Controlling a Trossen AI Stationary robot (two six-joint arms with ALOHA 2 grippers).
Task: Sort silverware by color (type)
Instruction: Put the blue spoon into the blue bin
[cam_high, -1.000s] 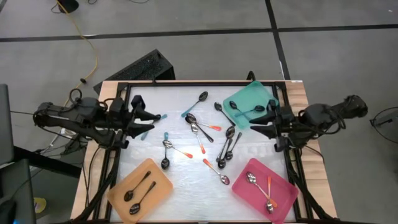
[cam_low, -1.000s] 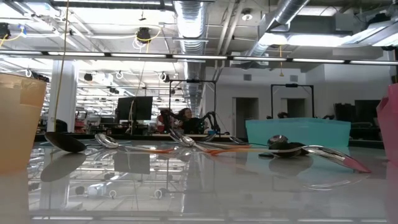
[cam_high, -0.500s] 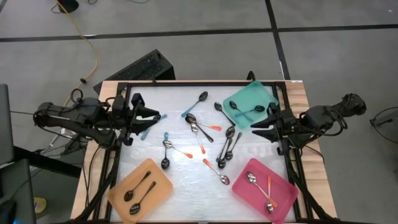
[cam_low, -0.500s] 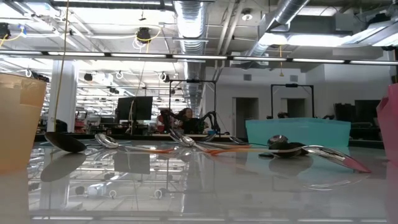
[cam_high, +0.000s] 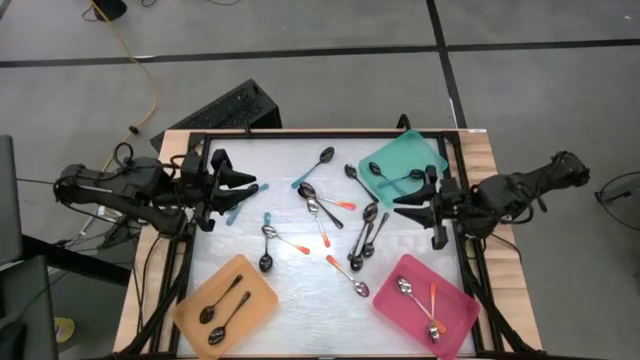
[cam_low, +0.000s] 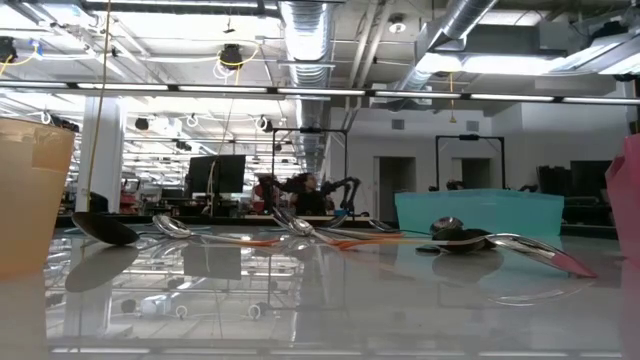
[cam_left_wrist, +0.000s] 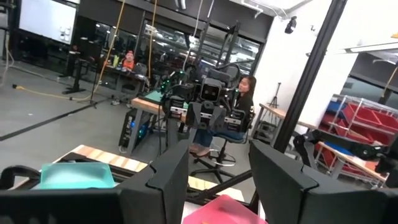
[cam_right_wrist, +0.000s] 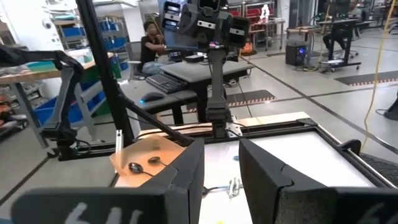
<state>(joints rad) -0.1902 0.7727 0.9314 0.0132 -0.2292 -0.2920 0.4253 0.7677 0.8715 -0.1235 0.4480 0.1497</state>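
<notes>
Several spoons (cam_high: 335, 215) lie flat and scattered on the white table top, some with orange handles, some teal, some dark; the low view shows them as spoons (cam_low: 300, 228) in a row. My left gripper (cam_high: 245, 187) hovers open at the table's left side, above a teal-handled spoon (cam_high: 233, 212). My right gripper (cam_high: 400, 206) is open, just right of the dark spoons (cam_high: 368, 228) in the middle. Both wrist views show an empty gap between the fingers, at the left gripper (cam_left_wrist: 217, 186) and the right gripper (cam_right_wrist: 221, 174).
An orange tray (cam_high: 258, 305) at the near left holds two dark spoons. The pink tray (cam_high: 455, 318) at the near right holds spoons with an orange handle among them. A teal tray (cam_high: 425, 155) at the far right holds dark spoons. A black frame (cam_high: 300, 133) rims the table.
My right gripper has barely moved and is still beside the teal tray, staying open. The spoons have not moved.
</notes>
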